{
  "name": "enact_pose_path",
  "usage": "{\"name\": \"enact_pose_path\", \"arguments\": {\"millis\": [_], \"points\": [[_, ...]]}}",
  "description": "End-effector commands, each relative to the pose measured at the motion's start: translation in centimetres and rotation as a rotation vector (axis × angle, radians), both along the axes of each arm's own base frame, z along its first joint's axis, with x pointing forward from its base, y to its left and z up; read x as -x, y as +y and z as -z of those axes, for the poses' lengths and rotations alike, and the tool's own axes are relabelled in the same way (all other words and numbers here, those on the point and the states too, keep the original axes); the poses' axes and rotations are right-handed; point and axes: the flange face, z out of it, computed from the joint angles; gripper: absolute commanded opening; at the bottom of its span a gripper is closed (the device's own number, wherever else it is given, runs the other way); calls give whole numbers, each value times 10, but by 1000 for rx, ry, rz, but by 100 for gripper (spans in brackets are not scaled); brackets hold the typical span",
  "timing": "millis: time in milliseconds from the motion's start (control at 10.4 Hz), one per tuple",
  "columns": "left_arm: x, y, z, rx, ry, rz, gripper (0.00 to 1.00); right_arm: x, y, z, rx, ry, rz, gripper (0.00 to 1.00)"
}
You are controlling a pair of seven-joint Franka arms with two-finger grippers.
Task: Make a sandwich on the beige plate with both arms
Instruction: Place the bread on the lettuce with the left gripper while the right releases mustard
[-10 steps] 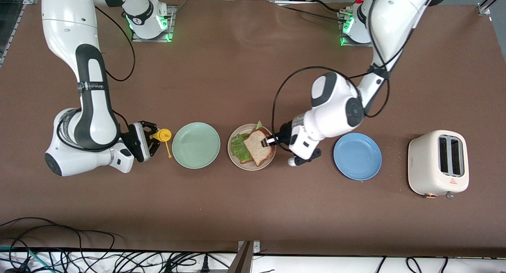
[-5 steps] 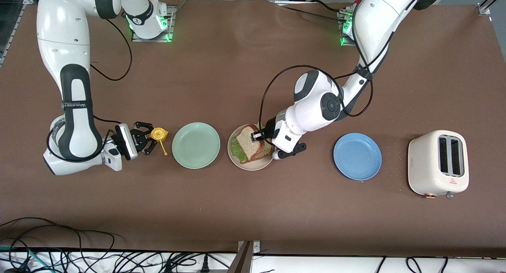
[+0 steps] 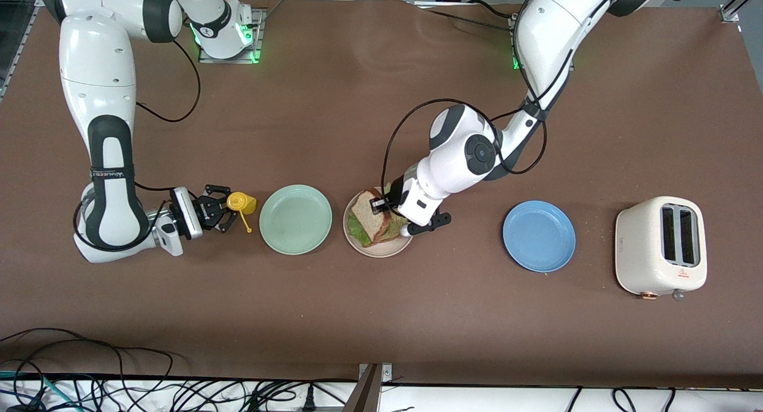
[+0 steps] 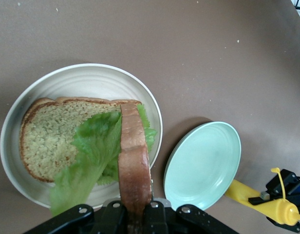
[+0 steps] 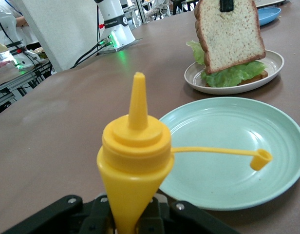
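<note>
A: Where is the sandwich at this moment?

B: On the beige plate (image 3: 377, 250), which sits near the middle of the table (image 3: 381, 316), between the mint green plate (image 3: 295, 219) and the blue plate (image 3: 539, 235). A bottom slice (image 4: 52, 139) lies flat on the plate with a lettuce leaf (image 4: 89, 156) on top of it. The top slice (image 3: 368, 213) is tilted up on edge over the lettuce, not lying flat.

A: What is holding that slice?

B: The left gripper (image 3: 381, 204). Its jaws are clamped tight on the crust at one edge of the slice, and it hangs over the plate. In the left wrist view the slice shows edge-on, rising straight from between the fingers (image 4: 116, 214).

A: And the other arm?

B: The right gripper (image 3: 222, 207) is low over the table toward the right arm's end, just beside the mint green plate. Its fingers are closed on a yellow squeeze bottle (image 3: 241, 203), nozzle pointing up. The bottle's cap (image 5: 260, 158) dangles open on its thin tether.

A: Anything else on the table?

B: A cream toaster (image 3: 660, 246) stands near the edge at the left arm's end, past the blue plate.
</note>
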Motion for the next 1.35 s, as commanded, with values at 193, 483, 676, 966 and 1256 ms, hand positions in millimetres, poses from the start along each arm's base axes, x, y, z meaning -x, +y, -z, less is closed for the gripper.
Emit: {"name": "enact_pose_path", "arguments": {"millis": [193,483,676,966,1256], "points": [[-7,7,0,-21,-11,-25,49,3,-16,-1,-57,8,2,100],[-3,13,5,-86,32,38,76,12,-48,-3,-25,42,-28,100],[7,13,13,-148,81,101,90,20,-89,-1,2,70,-10,100],[9,11,18,-155,91,106,93,18,-135,-22,87,160,126,100],[1,25,32,-194,86,98,93,0,-144,-83,254,285,269,100]]}}
